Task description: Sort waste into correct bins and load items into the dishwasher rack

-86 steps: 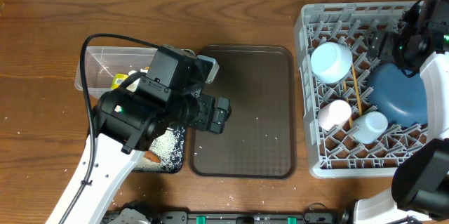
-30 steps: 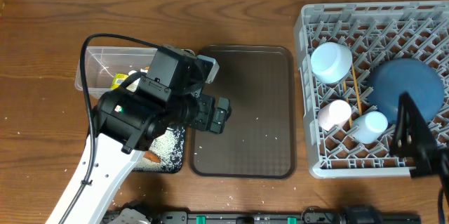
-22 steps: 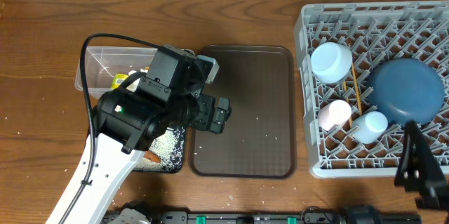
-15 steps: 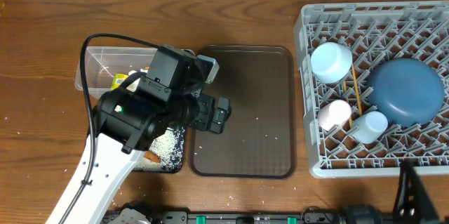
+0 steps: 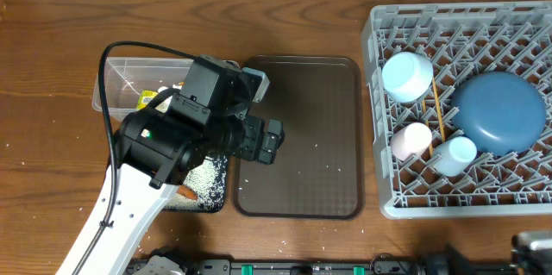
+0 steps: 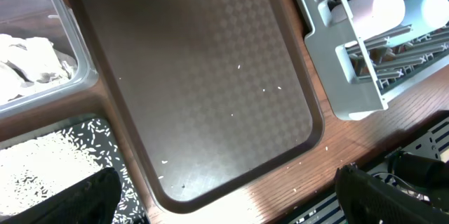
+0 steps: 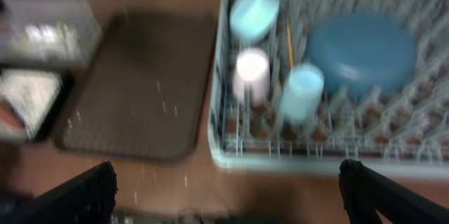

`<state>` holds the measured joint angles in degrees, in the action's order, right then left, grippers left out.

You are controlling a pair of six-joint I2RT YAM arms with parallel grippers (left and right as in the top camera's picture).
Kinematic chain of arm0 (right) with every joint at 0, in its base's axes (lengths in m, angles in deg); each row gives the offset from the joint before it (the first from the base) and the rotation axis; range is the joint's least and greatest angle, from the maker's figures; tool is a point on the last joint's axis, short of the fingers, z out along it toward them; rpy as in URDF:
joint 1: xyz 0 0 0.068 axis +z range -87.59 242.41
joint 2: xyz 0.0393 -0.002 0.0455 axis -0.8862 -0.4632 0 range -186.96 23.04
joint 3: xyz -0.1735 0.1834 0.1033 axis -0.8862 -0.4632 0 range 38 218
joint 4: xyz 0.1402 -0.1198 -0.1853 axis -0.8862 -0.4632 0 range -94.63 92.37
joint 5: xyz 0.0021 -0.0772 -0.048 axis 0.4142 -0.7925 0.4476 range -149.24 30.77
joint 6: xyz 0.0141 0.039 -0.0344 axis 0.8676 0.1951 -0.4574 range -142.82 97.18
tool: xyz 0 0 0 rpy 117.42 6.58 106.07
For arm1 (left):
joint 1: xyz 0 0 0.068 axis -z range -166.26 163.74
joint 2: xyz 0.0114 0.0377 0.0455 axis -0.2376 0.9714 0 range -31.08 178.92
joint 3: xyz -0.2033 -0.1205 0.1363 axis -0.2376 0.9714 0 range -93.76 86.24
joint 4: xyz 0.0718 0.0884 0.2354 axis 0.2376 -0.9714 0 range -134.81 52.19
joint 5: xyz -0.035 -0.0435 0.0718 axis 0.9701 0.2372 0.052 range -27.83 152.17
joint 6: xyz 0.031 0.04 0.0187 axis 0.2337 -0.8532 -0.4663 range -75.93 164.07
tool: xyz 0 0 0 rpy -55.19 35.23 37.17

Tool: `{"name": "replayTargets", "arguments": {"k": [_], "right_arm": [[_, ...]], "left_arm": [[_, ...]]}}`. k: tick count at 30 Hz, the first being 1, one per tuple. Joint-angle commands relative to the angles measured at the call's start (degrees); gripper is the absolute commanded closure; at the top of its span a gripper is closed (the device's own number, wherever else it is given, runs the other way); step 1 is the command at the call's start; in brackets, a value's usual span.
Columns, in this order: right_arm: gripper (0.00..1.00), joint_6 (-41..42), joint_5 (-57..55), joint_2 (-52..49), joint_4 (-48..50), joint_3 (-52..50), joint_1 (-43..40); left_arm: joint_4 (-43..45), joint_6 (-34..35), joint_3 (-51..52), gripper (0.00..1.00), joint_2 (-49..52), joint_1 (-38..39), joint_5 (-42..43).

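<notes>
On the wood table (image 5: 52, 68), overhead: rack (image 5: 377, 94) at right holds plate (image 5: 500, 111), bowl (image 5: 407, 75), two cups (image 5: 410, 140) and chopsticks (image 5: 438, 109). Tub (image 5: 129, 77) and black tray (image 5: 217, 196) with rice (image 5: 205, 176) lie left of the brown tray (image 5: 302, 137).

Left wrist: left gripper (image 6: 228, 173) spread wide above the brown tray.

Right wrist, blurred: right gripper (image 7: 226, 166) spread wide, empty, near the rack's front edge.

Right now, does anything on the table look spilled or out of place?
Yes: a few loose white rice grains lie scattered on the brown serving tray, and more on the table by its front edge. Nothing else stands out.
</notes>
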<state>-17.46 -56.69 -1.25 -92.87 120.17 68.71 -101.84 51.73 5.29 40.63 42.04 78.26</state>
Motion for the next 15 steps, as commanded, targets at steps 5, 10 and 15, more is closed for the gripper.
{"name": "replayTargets", "arguments": {"k": [5,10,15], "right_arm": [[0.01,2.5,2.0,-0.4,-0.8,-9.5,0.5],[0.01,2.8,2.4,-0.4,-0.9,-16.2,0.5],[0.01,3.0,2.9,-0.4,-0.9,-21.3,0.5]], "left_arm": [[0.0,0.0,0.3,0.00,0.2,0.1,-0.7],[0.0,0.0,0.3,0.00,-1.0,0.1,-0.7],[0.0,0.0,0.3,0.00,-6.1,0.0,-0.7]]}}
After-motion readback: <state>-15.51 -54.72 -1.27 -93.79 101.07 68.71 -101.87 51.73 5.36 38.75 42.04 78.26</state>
